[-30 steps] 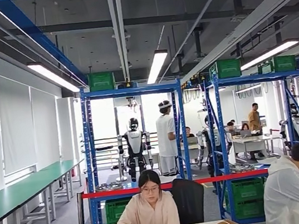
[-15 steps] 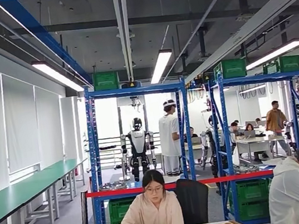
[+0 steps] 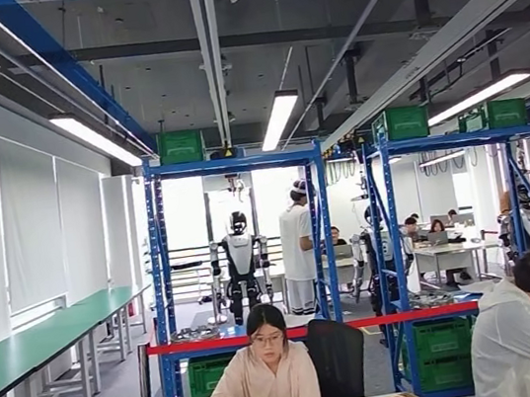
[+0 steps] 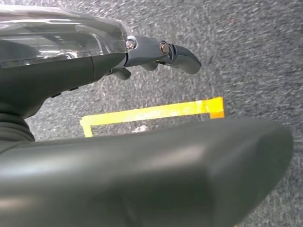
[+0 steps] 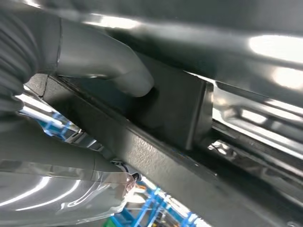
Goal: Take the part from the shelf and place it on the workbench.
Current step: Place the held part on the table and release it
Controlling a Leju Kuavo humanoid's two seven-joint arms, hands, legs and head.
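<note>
Right hand (image 5: pixel 89 94) grips a dark part (image 5: pixel 171 113), mostly cut off; left hand (image 4: pixel 143 156) hangs empty, fingers apart. Head camera has shifted.

Head view looks level across a workshop toward tall blue steel shelving racks (image 3: pixel 245 261), well off. Left wrist view looks down, close, over the left hand (image 4: pixel 107 156) at grey speckled floor (image 4: pixel 250 56). Right wrist view sits tight against a dark metal part (image 5: pixel 171 118); blue racking (image 5: pixel 150 208) appears there too.

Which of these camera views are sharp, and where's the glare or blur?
Head view: sharp, with bright ceiling strip lights and washed-out windows behind the blue metal shelf rack. Left wrist view: grey carpet floor smeared. Right wrist view: strong glare streaks on a glossy dark metal part.
</note>
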